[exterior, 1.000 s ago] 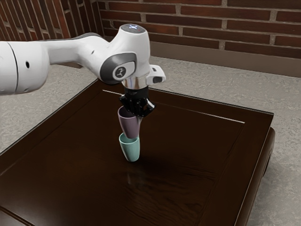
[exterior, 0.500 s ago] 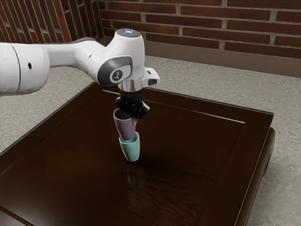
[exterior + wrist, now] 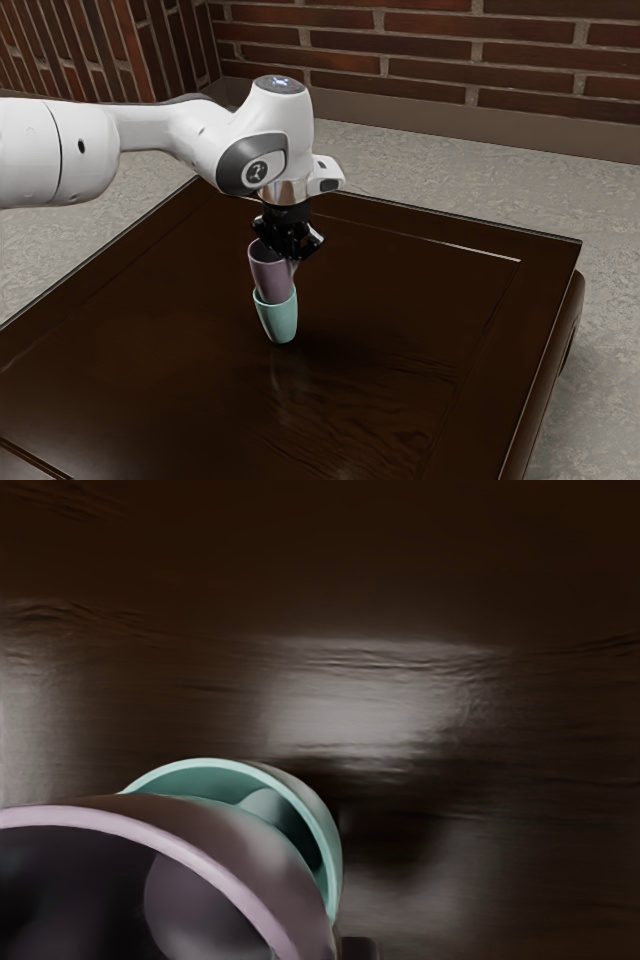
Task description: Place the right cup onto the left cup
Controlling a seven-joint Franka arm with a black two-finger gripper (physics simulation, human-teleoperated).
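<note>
My gripper [image 3: 289, 258] is shut on the wall of the purple cup [image 3: 270, 277], at its rim, in the exterior view. The purple cup hangs upright with its lower end inside the mouth of the mint-green cup [image 3: 278, 319], which stands on the table. In the wrist view the purple cup [image 3: 235, 850] is large at the lower edge, and the green cup [image 3: 331, 846] shows above and to the right of it, with a gap between the two on one side. The purple cup's bottom is hidden inside the green one.
The dark wooden table [image 3: 400, 330] extends around the cups. A brick wall [image 3: 430, 60] stands behind it, beyond a strip of grey floor [image 3: 400, 160].
My hand has lowered with the purple cup, after shifting to the exterior view's left and partly back. The purple cup has sunk into the green cup, which stayed about where it was.
</note>
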